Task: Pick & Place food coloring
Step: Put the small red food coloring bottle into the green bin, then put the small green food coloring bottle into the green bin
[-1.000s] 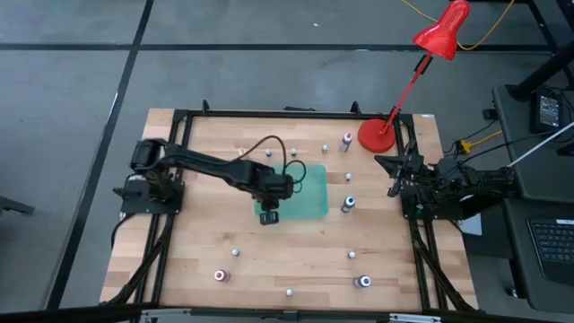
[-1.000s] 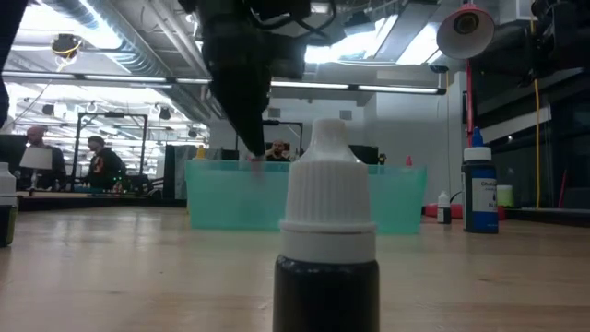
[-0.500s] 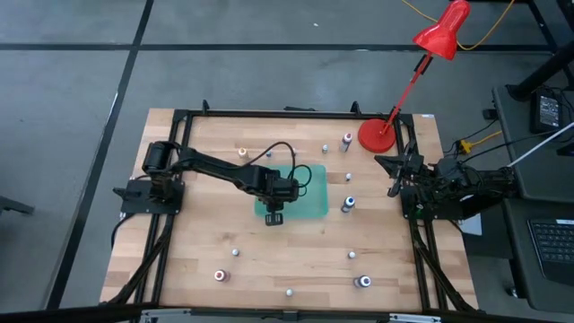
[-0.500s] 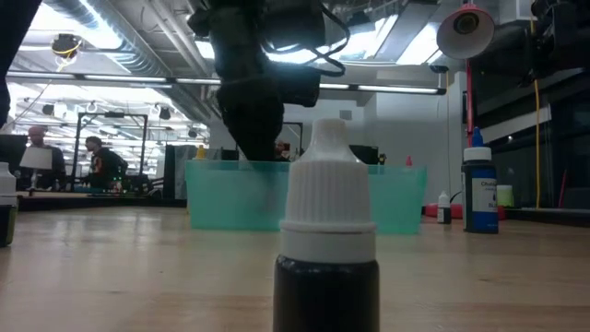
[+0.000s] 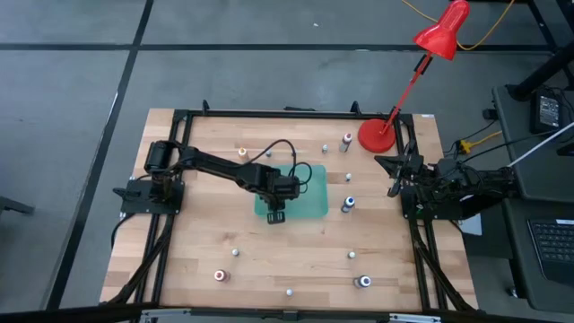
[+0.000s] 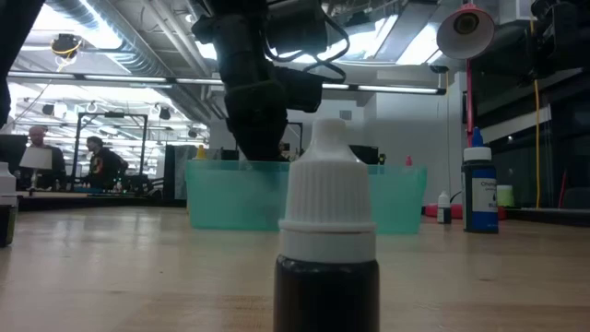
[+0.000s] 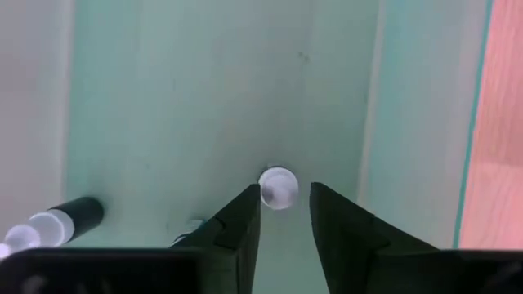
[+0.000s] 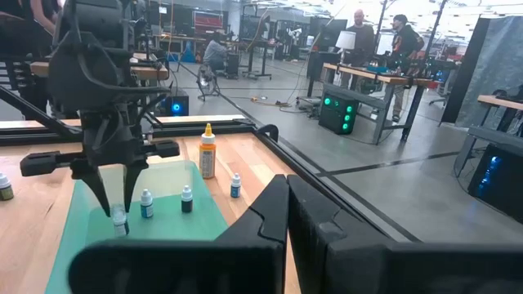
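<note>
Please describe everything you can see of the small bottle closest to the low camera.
The bottle stands upright on the wooden table. Its white ribbed cap, plastic by its look, has a tapered tip and is on; the body below is dark. Nothing else touches it.

Food coloring bottles [image 5: 348,204], tiny and mostly seen as whitish caps, stand upright and scattered over the table. One with a dark body [image 6: 327,231] stands nearest the low camera; a taller blue-capped one [image 6: 479,189] stands to the right. Several lie along the near edge [image 5: 289,292], one with a reddish body [image 5: 218,275] at near left. Inside the green tray, a white-capped bottle [image 7: 279,187] stands upright; another, dark-bodied [image 7: 64,220], also stands upright.
</note>
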You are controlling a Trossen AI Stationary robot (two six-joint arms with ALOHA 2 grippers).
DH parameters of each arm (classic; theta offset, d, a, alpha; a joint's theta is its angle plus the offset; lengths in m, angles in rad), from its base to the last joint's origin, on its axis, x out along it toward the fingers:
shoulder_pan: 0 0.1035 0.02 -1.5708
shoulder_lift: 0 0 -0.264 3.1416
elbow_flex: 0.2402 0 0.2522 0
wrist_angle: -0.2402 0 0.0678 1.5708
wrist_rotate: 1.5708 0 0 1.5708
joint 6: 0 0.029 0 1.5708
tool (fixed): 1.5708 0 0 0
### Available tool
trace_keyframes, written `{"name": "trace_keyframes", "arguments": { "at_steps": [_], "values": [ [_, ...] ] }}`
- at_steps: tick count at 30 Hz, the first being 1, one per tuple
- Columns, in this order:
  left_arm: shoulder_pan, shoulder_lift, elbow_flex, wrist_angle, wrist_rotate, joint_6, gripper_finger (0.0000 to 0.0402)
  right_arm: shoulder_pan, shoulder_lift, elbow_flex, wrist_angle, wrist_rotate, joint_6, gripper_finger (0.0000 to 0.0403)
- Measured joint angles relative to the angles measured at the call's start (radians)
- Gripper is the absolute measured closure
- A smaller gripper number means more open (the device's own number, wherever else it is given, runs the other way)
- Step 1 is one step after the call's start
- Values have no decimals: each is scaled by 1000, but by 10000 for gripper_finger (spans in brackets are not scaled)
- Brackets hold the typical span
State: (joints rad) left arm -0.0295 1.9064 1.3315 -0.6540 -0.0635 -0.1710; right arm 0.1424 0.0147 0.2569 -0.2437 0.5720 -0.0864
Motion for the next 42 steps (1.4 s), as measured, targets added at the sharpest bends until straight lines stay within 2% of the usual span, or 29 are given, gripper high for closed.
{"name": "trace_keyframes", "arguments": {
  "at_steps": [6,11,19,24,29,35,42],
  "values": [
    [0,-3,0,-2,2,-1,275,0,0,0,0,0,0,391],
    [0,-62,14,-82,-17,-5,259,0,0,0,-1,0,0,391],
    [-19,-307,21,-240,-55,-107,243,0,0,0,-3,0,0,391],
    [-79,-489,21,-336,-24,-171,244,0,0,0,-3,0,0,391],
    [-165,-613,21,-434,-22,-276,246,0,0,0,-3,1,0,391],
    [-275,-649,21,-473,-23,-404,242,0,0,0,-4,1,0,391],
    [-415,-601,0,-468,-52,-510,240,0,0,0,-7,2,0,391]
  ]
}}
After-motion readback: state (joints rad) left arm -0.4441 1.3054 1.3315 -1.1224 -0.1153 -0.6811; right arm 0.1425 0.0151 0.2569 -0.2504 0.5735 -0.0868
